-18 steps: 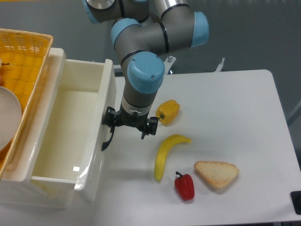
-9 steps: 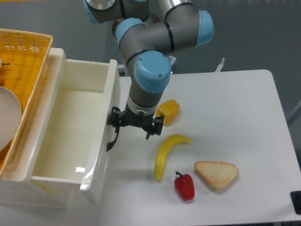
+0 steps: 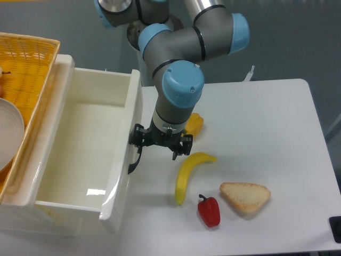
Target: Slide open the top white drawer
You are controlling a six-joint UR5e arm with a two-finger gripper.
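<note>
The top white drawer (image 3: 80, 144) stands pulled far out of the white cabinet toward the right, and its inside shows bare. Its curved black handle (image 3: 133, 163) sits on the front wall. My gripper (image 3: 160, 147) points down right beside that front wall. Its left finger (image 3: 136, 137) is at the top of the handle, and its right finger (image 3: 184, 146) is out over the table. The jaws look spread apart. Whether the finger hooks behind the handle is hidden by the wrist.
A yellow wicker basket (image 3: 29, 58) with a white dish (image 3: 8, 133) sits on the cabinet at left. On the table lie a yellow pepper (image 3: 196, 124) behind the gripper, a banana (image 3: 187, 176), a red pepper (image 3: 209, 211) and a bread slice (image 3: 245, 196).
My gripper has moved to the right along with the drawer front. The drawer now stands further out of the cabinet. The yellow pepper is now partly hidden behind the wrist.
</note>
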